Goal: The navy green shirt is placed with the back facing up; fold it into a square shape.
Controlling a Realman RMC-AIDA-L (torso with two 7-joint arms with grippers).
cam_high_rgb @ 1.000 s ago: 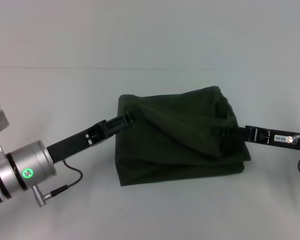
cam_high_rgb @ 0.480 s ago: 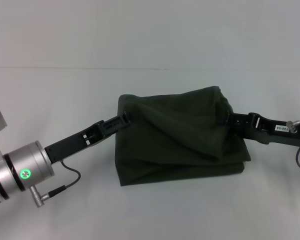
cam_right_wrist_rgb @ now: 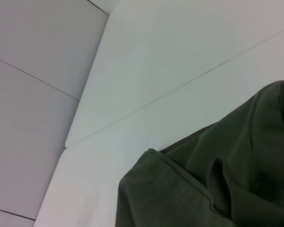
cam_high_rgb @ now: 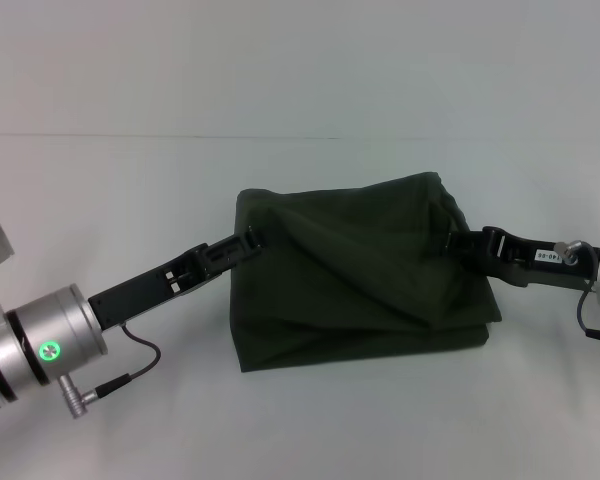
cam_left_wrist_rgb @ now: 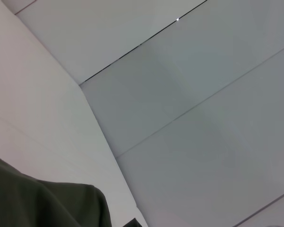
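While scanning from the robot's left: left gripper (cam_high_rgb: 248,241) reaching in low from the near-left, tips at the upper left edge of the navy green shirt (cam_high_rgb: 355,275), open, not pinched onto that edge. Shirt sitting mid-table (cam_high_rgb: 130,180), slightly right of centre, already doubled into a thick, roughly rectangular bundle; far edge raised and puckered, near edge flat on the surface, layers visible along the lower right corner. Left wrist view: only a dark corner of fabric (cam_left_wrist_rgb: 42,203) against pale table and wall, no fingers seen. Right wrist view: rumpled folds and a hemmed edge (cam_right_wrist_rgb: 213,189) close up, likewise no fingers. Right gripper (cam_high_rgb: 458,243) at the upper right edge of the bundle, tips touching or just inside the fabric; grasping or released, cannot tell. Judged stage: late, final fold laid or being laid, shape not yet a neat square. Risks: uneven pull between the two sides skewing the top layer; a snagged fold dragged along on withdrawal, undoing the stack; top edge slumping back into a ridge if let go while raised; layers sliding on the smooth surface and leaving the corners misaligned.
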